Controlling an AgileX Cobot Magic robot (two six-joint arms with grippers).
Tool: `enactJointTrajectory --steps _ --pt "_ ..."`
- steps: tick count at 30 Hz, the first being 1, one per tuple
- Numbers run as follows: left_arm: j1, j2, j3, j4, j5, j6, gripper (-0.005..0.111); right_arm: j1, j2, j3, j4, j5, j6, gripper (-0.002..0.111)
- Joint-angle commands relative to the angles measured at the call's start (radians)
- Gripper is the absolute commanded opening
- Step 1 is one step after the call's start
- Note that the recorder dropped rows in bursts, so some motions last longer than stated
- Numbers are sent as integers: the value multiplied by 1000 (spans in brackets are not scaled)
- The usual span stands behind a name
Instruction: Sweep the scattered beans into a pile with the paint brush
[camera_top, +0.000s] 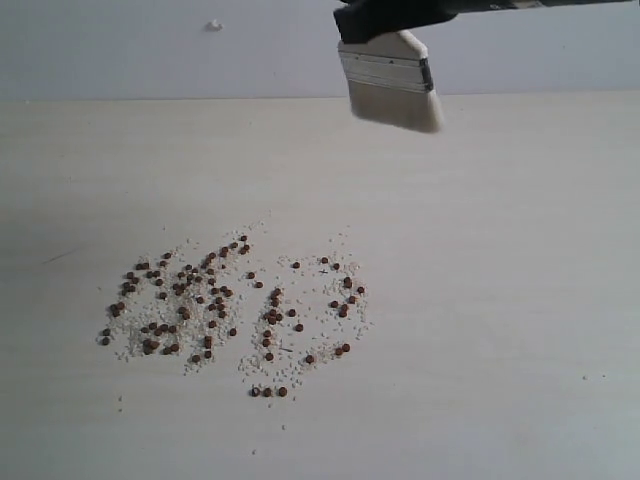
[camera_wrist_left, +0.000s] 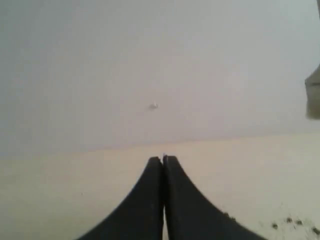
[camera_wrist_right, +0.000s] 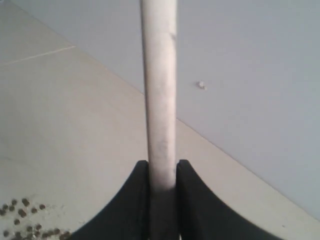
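Reddish-brown beans (camera_top: 215, 300) lie scattered among fine white grains across the pale table, in two loose patches left of centre; a few beans (camera_wrist_right: 22, 215) also show in the right wrist view. The paint brush (camera_top: 390, 85) hangs in the air at the top of the exterior view, bristles down, well above and behind the beans. My right gripper (camera_wrist_right: 162, 165) is shut on the brush, seen edge-on between its fingers as a pale strip (camera_wrist_right: 160, 90). My left gripper (camera_wrist_left: 163, 159) is shut with nothing in it, off to the side; some beans (camera_wrist_left: 295, 222) sit at that view's corner.
The table (camera_top: 500, 300) is a pale wooden surface meeting a light grey wall (camera_top: 150, 50) at the back. A small white speck (camera_top: 213, 25) marks the wall. No dense pile shows; the beans are spread out.
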Motion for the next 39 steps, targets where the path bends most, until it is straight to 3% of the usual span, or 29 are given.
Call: enactJointTrajectory --steps 1,12,21,25,27,29,39 --pt "-5 -7 0 -22 147 -9 0 -4 -74 80 6 29 -153 0" --pt "-5 -7 0 -79 123 -18 0 -4 -150 202 441 225 -493 0" --pt "-5 -7 0 -79 126 -18 0 -4 -137 215 435 419 -504 0" --pt "-5 -7 0 -79 126 -18 0 -6 -111 220 236 547 -154 0" --pt "-5 -7 0 -79 126 -18 0 -6 -93 244 9 623 155 0" --pt "-5 -7 0 -79 126 -18 0 -6 -68 262 6 711 380 0" --pt "-5 -7 0 -79 126 -18 0 -6 89 260 6 816 350 0"
